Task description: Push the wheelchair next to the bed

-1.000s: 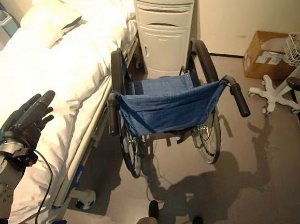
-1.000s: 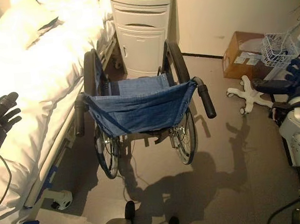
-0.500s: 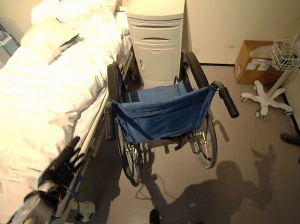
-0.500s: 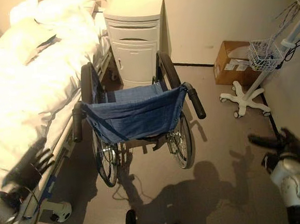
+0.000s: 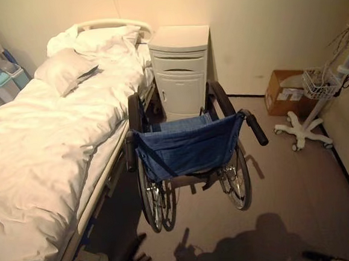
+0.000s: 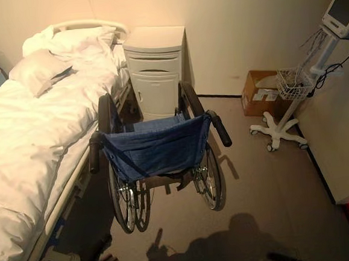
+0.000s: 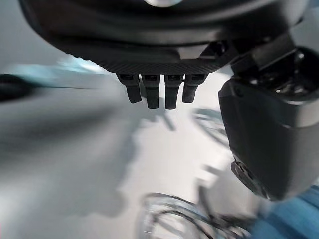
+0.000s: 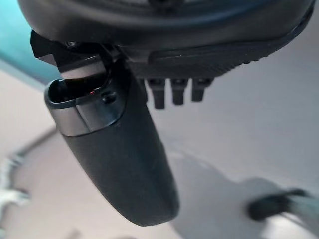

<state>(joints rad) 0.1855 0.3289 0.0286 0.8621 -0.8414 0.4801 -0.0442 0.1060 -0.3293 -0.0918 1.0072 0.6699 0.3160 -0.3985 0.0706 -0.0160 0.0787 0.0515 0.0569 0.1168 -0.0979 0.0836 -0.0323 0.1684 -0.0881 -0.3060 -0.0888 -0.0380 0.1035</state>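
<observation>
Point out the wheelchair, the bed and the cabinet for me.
wheelchair [image 5: 188, 150]: left eye view, blue back sling.
bed [image 5: 37, 147]: left eye view, white sheet.
cabinet [image 6: 155, 77]: right eye view, front drawer panel.

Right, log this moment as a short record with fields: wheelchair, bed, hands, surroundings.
wheelchair: blue-seated wheelchair stands alongside the bed's edge, push handles toward the camera, nothing holding them
bed: bed with white bedding and pillows at the head
left hand: left hand, fingers straight, holding nothing
right hand: right hand, fingers straight, holding nothing
surroundings: white cabinet beyond the wheelchair; cardboard box by the wall; wheeled stand with a wire basket
</observation>
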